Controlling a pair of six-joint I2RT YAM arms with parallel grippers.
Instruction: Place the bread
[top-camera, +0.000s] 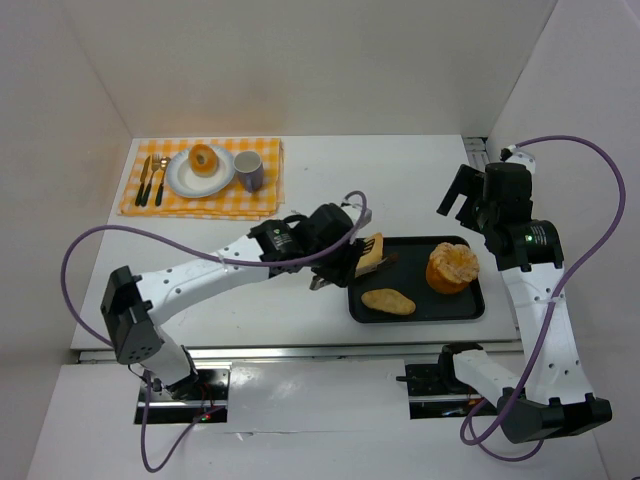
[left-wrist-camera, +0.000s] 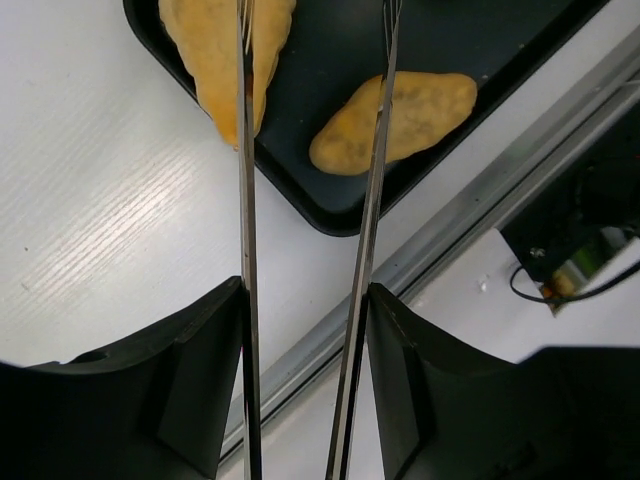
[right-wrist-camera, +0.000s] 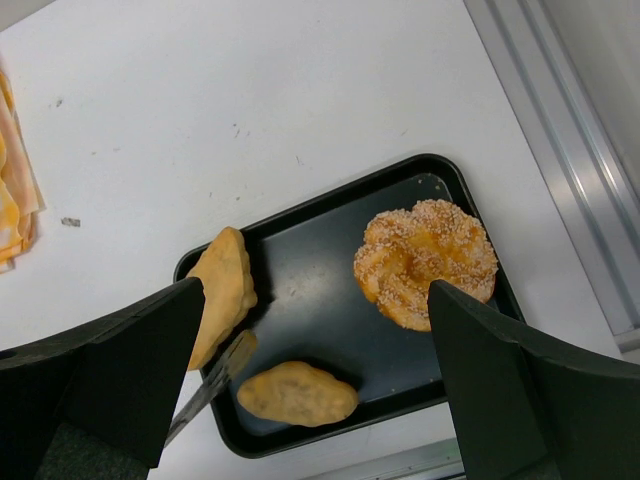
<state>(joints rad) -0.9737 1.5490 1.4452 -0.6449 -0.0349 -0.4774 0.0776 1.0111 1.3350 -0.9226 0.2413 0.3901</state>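
Left wrist: left fingers (left-wrist-camera: 200, 390) grip tongs (left-wrist-camera: 246, 250) touching a golden, oval, flattish bread (left-wrist-camera: 215, 50)

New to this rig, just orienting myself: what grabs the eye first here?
The left hand holds open tongs at a flat bread piece at the left edge of the black tray. A sesame-crusted round bread and an oval roll lie on it. Far left, a yellow checked placemat carries a plate, mug and cutlery.

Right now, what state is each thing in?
Left fingers: partly open, holding tongs.
Right fingers: open, empty.
Flat bread: tilted, at tongs' tips, over tray rim.
Oval bread: lying in tray.
Sesame bun: upright in tray.
Cup: upright.
Ring bread: lying on plate.
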